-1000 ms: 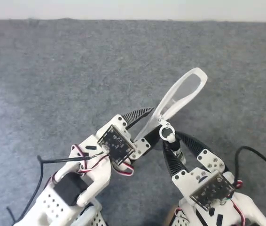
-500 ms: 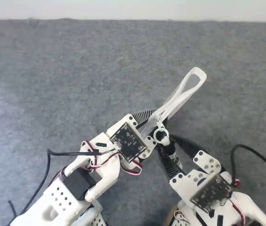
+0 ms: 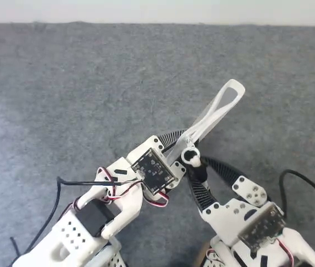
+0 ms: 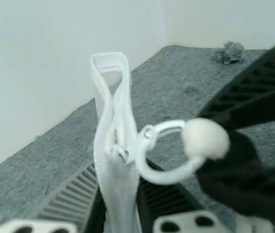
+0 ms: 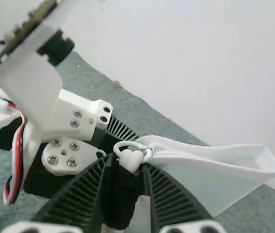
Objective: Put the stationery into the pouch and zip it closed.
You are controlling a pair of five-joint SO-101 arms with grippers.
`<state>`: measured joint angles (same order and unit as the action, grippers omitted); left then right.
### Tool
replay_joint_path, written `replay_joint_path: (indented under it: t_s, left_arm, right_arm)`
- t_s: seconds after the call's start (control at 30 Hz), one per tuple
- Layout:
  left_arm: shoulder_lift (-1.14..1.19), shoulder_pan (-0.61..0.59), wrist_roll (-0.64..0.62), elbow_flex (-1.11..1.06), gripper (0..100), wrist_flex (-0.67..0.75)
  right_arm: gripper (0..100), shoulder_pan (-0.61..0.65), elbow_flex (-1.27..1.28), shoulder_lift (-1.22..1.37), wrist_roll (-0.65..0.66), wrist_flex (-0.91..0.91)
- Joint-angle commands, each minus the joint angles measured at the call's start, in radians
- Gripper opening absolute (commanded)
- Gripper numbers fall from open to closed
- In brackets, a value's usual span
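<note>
A white translucent pouch (image 3: 210, 117) is held up off the grey surface and slants up and away to the right. My left gripper (image 3: 175, 146) is shut on the pouch's near end, and the pouch (image 4: 112, 145) rises edge-on from between its jaws. My right gripper (image 3: 194, 167) is shut on the zipper pull (image 3: 190, 156), a white ring with a ball, right beside the left gripper. In the right wrist view the zipper pull (image 5: 128, 151) sits at the pouch's (image 5: 215, 170) near end, just above my right gripper (image 5: 125, 167). The right gripper's black fingers (image 4: 244, 170) hold the black piece below the ball.
Grey carpet-like surface (image 3: 79, 83) spreads wide to the left and far side, with a pale wall (image 3: 157, 10) behind. Black cables (image 3: 57, 192) trail by the left arm and the right arm (image 3: 308, 186). A small grey clump (image 4: 231, 51) lies on the surface by the wall.
The left arm has shifted right and closer to the right gripper, and the pouch has turned more edge-on. The right gripper with the pull has moved slightly left.
</note>
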<state>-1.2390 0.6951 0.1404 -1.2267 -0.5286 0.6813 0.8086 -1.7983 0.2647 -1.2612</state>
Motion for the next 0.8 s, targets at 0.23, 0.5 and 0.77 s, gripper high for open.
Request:
replay_joint_path:
  t_s: [0.23, 0.5, 0.77]
  left_arm:
    - [0.02, -0.037, 0.011, -0.028, 1, -0.002]
    - [0.02, -0.055, 0.011, -0.024, 1, -0.029]
    - [0.02, -0.055, 0.014, -0.025, 1, -0.029]
  right_arm:
    - [0.7, -0.17, -0.005, -0.018, -0.011, 0.249]
    - [0.7, -0.243, 0.117, -0.018, -0.012, 0.354]
    - [9.9, -0.236, -0.028, -0.018, -0.012, 0.068]
